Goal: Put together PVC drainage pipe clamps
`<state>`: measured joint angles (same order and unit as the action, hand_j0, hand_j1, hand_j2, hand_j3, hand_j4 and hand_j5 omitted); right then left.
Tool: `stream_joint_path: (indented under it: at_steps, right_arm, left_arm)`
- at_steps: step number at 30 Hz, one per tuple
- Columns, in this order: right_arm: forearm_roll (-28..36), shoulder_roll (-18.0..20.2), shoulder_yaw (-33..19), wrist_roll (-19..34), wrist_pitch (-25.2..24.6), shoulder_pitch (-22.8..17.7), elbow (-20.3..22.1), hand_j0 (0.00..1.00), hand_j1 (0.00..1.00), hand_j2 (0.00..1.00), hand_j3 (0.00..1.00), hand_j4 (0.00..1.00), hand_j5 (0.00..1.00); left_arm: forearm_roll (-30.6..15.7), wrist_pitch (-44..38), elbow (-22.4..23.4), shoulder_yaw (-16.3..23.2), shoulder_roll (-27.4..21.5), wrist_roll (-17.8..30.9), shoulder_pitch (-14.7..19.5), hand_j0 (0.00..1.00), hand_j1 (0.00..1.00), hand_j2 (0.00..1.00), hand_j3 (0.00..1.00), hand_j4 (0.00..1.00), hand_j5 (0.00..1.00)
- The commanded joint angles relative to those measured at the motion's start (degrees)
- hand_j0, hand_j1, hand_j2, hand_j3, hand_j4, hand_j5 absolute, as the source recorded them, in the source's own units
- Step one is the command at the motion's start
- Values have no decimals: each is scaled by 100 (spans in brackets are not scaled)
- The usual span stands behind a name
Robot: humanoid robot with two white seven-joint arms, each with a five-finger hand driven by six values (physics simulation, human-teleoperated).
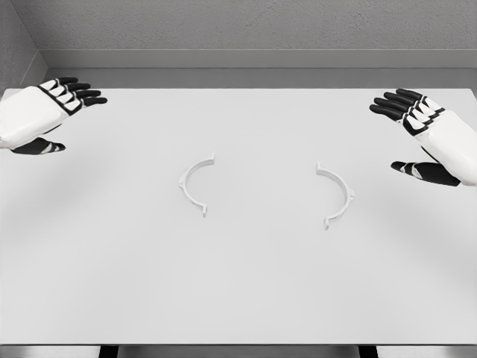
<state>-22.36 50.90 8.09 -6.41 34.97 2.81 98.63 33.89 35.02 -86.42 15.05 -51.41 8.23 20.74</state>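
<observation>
Two white half-ring clamp pieces lie flat on the table (238, 298): the left clamp half (194, 185) and, well apart to its right, the right clamp half (337, 195), hollows facing. Left hand (46, 112) and right hand (428, 138) hover outside them, fingers spread, empty. Each should likely grasp its half mid-arc, keeping the end tabs free to meet.

A broad, flat white counter (246, 298) with a matte top fills most of the view. Behind it runs a rough, speckled grey wall (246, 22), with a paler grey ledge (246, 60) along its foot (a second grey wall meets it at the upper left corner). The light is soft and even, casting faint shadows.
</observation>
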Motion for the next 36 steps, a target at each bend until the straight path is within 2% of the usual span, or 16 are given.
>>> stream_joint_path:
  at_steps: [1, 7, 8, 9, 10, 11, 15, 16, 19, 26, 28, 32, 36]
  right_arm:
    - [39, 8, 0, -9, 3, 0, -11, 100, 100, 100, 100, 100, 100]
    - [30, 16, 105, 8, 3, 17, -2, 100, 100, 100, 100, 100, 100]
    - [-101, 25, 96, 358, 3, 61, -116, 100, 100, 100, 100, 100, 100]
    - [-277, -62, 61, 939, 3, 175, -291, 100, 100, 100, 100, 100, 100]
    - [-321, -300, 70, 1396, 3, 360, -477, 100, 100, 100, 100, 100, 100]
    - [-321, -318, 26, 1608, 3, 430, -477, 100, 100, 100, 100, 100, 100]
    - [-655, -379, 166, 1626, 3, 439, -705, 100, 100, 100, 100, 100, 100]
    - [-717, -616, 246, 1626, 3, 439, -766, 100, 100, 100, 100, 100, 100]
    - [-682, -731, 254, 1599, 3, 439, -933, 100, 100, 100, 100, 100, 100]
    - [-647, -845, 281, 1634, 3, 492, -925, 100, 100, 100, 100, 100, 100]
    - [-647, -845, 465, 1643, 3, 571, -951, 100, 100, 100, 100, 100, 100]
    - [-647, -933, 694, 1652, 3, 808, -1355, 100, 100, 100, 100, 100, 100]
    - [-647, -968, 817, 1661, 3, 870, -1426, 100, 100, 100, 100, 100, 100]
  left_arm:
    - [-50, -2, -41, -2, 131, 3, 0, 100, 100, 100, 100, 100, 100]
    - [-85, -2, -15, -11, 456, -32, 0, 100, 100, 100, 100, 100, 100]
    - [-85, -2, 12, -29, 579, -32, 0, 100, 100, 100, 100, 100, 100]
    - [-85, -2, 20, -20, 606, -32, 0, 100, 100, 100, 100, 100, 100]
    - [-67, -2, 20, -20, 694, -32, 0, 100, 100, 100, 100, 100, 100]
    - [-85, -2, 20, -20, 773, -32, 0, 100, 100, 100, 100, 100, 100]
    - [-76, -2, 64, -2, 1300, -41, 0, 100, 100, 100, 100, 100, 100]
    - [-76, -2, 161, 6, 1423, -50, 0, 100, 100, 100, 100, 100, 100]
    - [-76, -2, 363, 270, 1599, -50, 97, 100, 100, 100, 100, 100, 100]
    - [-58, -2, 600, 305, 1872, -32, 105, 100, 100, 100, 100, 100, 100]
    - [-58, -2, 671, 411, 1889, -32, 105, 100, 100, 100, 100, 100, 100]
    - [-58, -2, 838, 428, 2021, -24, 105, 100, 100, 100, 100, 100, 100]
    - [-58, -2, 917, 455, 2083, -24, 105, 100, 100, 100, 100, 100, 100]
